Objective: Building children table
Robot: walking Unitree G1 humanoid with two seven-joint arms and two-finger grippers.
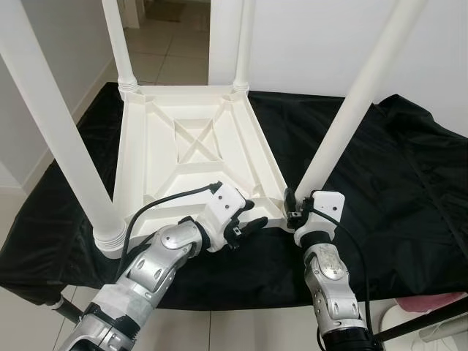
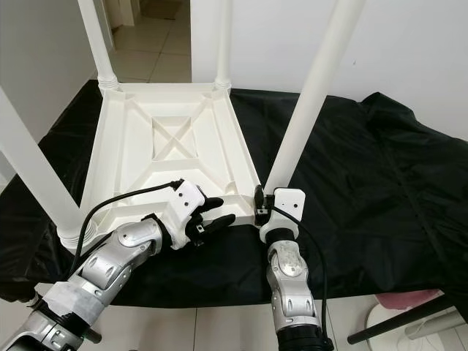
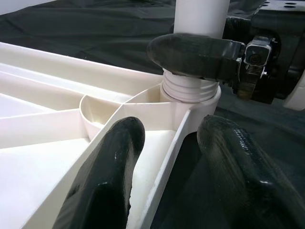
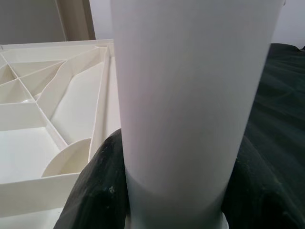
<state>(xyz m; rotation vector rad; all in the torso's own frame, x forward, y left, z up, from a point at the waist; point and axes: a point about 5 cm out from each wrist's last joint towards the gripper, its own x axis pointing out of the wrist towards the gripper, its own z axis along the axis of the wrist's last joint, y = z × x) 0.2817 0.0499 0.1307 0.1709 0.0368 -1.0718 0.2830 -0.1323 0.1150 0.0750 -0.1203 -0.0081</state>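
Running off the edges of both head views, all four white legs are cut short, so their free ends cannot be seen. The near-right leg (image 1: pixel 351 110) fills much of the right wrist view, hiding most of what lies behind it, and its threaded base is partly covered by the right gripper (image 1: pixel 291 207). That gripper is clamped around the leg just above the corner socket, one black finger (image 4: pixel 97 191) pressed to each side of the white tube.

The white table top (image 1: pixel 194 146) lies upside down on a black cloth (image 1: pixel 409 183), its ribbed underside facing up. It stretches away from both grippers, with the right gripper at its near-right corner.

The left gripper (image 1: pixel 245 223) sits just beside the right one, at the table top's near edge. Its fingers (image 3: pixel 105 186) are spread and straddle the rim wall, one inside the frame and one outside over the cloth. Whether they touch the rim is hard to make out.

Pale floor tiles (image 1: pixel 164 47) show beyond the far legs.
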